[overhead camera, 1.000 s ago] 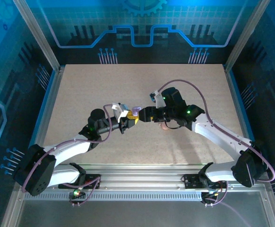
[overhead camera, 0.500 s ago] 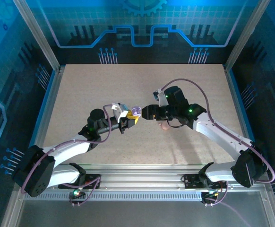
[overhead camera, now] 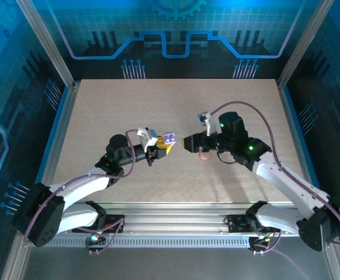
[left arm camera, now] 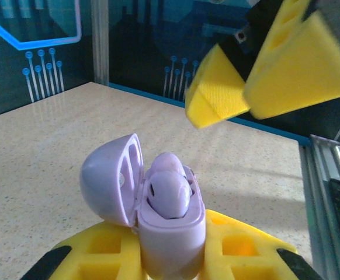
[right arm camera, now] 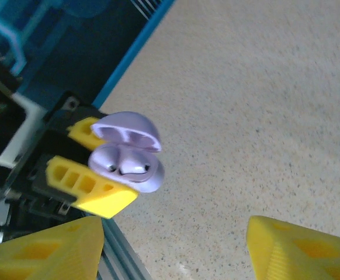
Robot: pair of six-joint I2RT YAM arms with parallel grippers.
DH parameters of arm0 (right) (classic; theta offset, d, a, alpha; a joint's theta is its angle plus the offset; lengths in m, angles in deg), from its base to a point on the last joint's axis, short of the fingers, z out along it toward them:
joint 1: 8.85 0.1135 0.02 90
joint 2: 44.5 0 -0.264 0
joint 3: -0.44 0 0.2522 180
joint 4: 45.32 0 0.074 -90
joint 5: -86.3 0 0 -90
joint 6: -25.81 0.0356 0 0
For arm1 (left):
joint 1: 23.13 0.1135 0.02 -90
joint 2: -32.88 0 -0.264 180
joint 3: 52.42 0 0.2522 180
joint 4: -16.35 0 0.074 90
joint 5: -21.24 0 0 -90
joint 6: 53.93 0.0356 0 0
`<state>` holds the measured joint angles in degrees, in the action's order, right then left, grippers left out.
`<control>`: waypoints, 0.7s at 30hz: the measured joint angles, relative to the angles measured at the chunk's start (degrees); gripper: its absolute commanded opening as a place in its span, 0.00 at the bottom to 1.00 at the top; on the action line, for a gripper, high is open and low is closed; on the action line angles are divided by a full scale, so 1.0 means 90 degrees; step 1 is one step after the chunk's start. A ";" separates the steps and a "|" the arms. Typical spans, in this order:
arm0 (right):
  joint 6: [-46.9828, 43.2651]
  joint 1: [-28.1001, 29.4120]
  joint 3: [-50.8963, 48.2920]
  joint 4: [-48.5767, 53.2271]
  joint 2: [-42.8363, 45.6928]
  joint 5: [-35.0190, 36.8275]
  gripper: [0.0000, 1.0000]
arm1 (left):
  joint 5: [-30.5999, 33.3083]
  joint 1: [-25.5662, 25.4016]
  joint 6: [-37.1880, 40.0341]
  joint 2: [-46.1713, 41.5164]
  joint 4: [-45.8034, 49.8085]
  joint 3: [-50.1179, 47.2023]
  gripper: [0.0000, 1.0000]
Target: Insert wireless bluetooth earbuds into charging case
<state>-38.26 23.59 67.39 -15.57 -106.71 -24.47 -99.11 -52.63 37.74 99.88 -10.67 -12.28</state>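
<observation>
We're over the middle of the worktop (overhead camera: pixel 100 111), and the left gripper (overhead camera: pixel 162 146) has its jaws pinching the charging case (overhead camera: pixel 169 139), holding it up off the surface. From the left wrist, the lilac case (left arm camera: pixel 171 236) sits clamped between the yellow fingers (left arm camera: pixel 103 245), with its lid (left arm camera: pixel 108 178) swung open toward 9 o'clock. An earbud (left arm camera: pixel 169 191) is seated in the body, pale and rounded, nestled right down in its well.

Across from it, at 3 o'clock of the case in the overhead view, the right gripper (overhead camera: pixel 187 143) points straight at it, near but apart. In the left wrist view its yellow fingers (left arm camera: pixel 298 70) hang at 1 o'clock above the case, not touching it.

The right wrist view shows the right gripper's (right arm camera: pixel 176 256) jaws spread wide with nothing between them. Up at 10 o'clock there, the left gripper (right arm camera: pixel 117 163) carries the open case (right arm camera: pixel 152 175), and we make out two earbuds (right arm camera: pixel 129 168) lying side by side inside.

On the worktop, at 5 o'clock of the right gripper's tip in the overhead view, there's a small pinkish round thing (overhead camera: pixel 203 155), partly under the arm.
</observation>
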 measured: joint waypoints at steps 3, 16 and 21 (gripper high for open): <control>-0.0872 -0.0005 -0.0214 -0.0095 0.0498 -0.0182 0.71 | -0.0238 -0.0010 0.0041 -0.0121 0.0141 0.0058 0.18; -0.4316 -0.0182 -0.0967 -0.0277 0.0857 -0.1217 0.84 | -0.1086 -0.0209 0.0396 -0.0512 0.0600 0.0117 0.19; -0.4840 -0.0185 -0.0646 -0.0231 0.0199 -0.1613 0.82 | -0.1168 -0.0257 0.0651 -0.0610 0.0843 0.0291 0.19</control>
<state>-81.82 21.93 61.57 -17.65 -104.92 -38.99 -109.62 -54.94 43.60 94.40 -3.08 -9.66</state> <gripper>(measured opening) 0.822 0.212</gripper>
